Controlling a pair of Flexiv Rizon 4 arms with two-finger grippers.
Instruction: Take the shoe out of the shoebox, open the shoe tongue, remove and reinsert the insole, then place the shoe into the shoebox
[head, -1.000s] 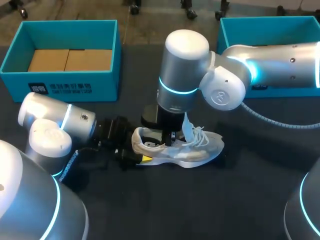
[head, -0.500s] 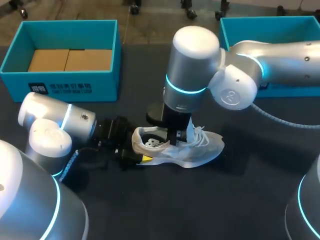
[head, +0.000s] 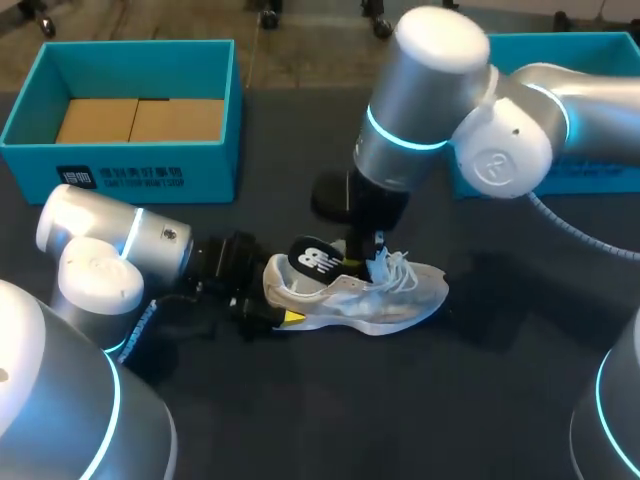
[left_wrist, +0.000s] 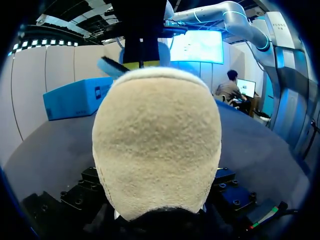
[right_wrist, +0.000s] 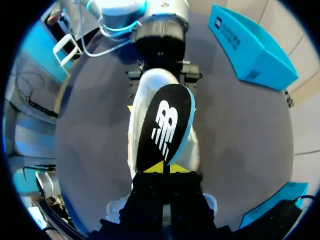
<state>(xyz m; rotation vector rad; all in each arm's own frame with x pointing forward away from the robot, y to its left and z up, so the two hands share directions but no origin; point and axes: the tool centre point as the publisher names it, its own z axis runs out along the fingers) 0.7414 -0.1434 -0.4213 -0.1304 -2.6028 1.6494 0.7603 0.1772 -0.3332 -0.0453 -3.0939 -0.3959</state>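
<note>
The shoe lies mid-worktop, its heel clamped by the left tool. The right tool pinches the middle of the insole, which slants above the opening. Best to lift straight and slowly, so that the insole clears the laces without dragging the shoe.

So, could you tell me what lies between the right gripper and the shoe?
The black insole, pinched by the right gripper and held above the shoe; the right wrist view shows it best.
</note>
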